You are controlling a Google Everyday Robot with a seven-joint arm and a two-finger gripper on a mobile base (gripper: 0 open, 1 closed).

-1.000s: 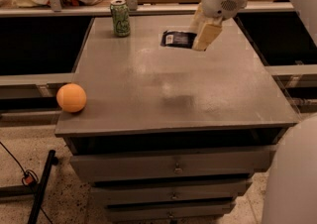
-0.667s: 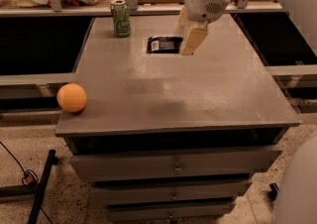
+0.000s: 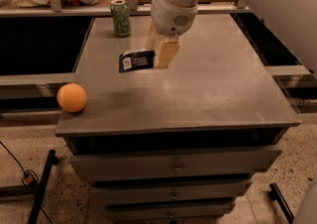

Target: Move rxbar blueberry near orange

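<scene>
Camera view: one desk (image 3: 223, 84) seen from the front and somewhat above; entries run left to right.
Orange (image 3: 72, 97): round, resting free at the front left corner of the desk, close to the edge. Nothing touches it.
Can (image 3: 120, 18): green, upright, at the back left of the desk. It is behind the snack bar and well apart from the orange.
Snack bar (image 3: 136, 61): dark wrapper with a white label patch at its left end, held on edge above the left-centre of the desk between can and orange. It is clear of the top.
Gripper (image 3: 159, 62): just right of the snack bar, pointing down from the white arm above.
Fingers (image 3: 167, 52): drawn in narrow on the right end of the snack bar, gripping it.
Drawers (image 3: 173, 166): a closed stack below the desk top.
Change: over the past second the gripper and snack bar travelled together from the back right-of-centre to the left and slightly forward. Orange and can kept their places.
Meaning: the carry looks well under way and the gap has shrunk. The snack bar is not yet near the orange.
Remaining: likely more travel left and forward, then set-down and release.
Hazard: the orange could roll off the edge if nudged.
</scene>
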